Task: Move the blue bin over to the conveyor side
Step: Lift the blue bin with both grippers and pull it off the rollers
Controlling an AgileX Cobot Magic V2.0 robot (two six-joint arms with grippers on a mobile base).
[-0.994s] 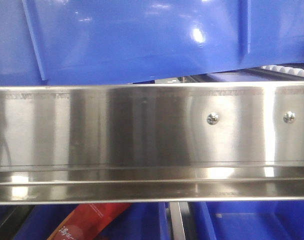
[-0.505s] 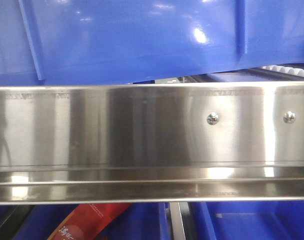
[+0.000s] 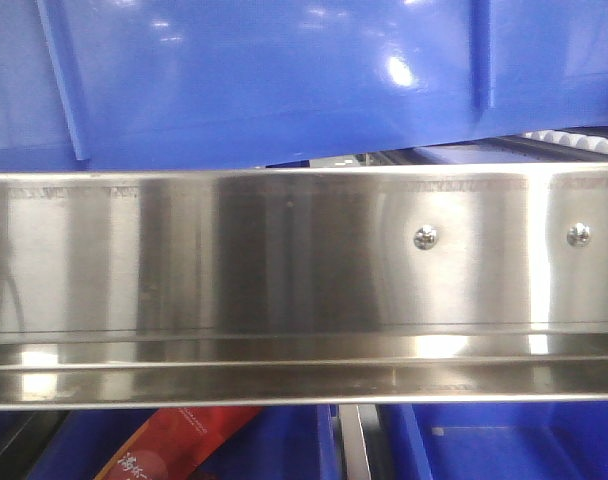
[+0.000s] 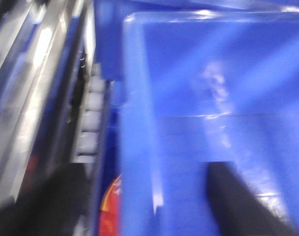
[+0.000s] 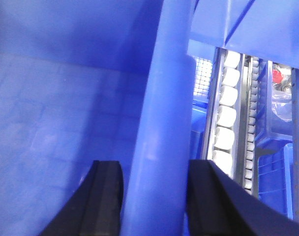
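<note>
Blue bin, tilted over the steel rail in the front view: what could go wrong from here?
The large glossy blue plastic bin hangs tilted, its low end right at the polished steel rail; it could snag there.
The right tool pinches only the smooth rim wall, which might slip.
The left wrist view is blurred, so the hold of the left tool is unconfirmed; the bin may twist.

Left wrist view motion-blurred thru-out: left gripper [image 4: 139, 177] fingers just dark smears either side of blue bin [image 4: 213, 64] wall, contact unclear. Right gripper [image 5: 155, 167] fingers cut off at btm edge. Red packet [image 3: 174, 445] cropped, print too small to read.
</note>
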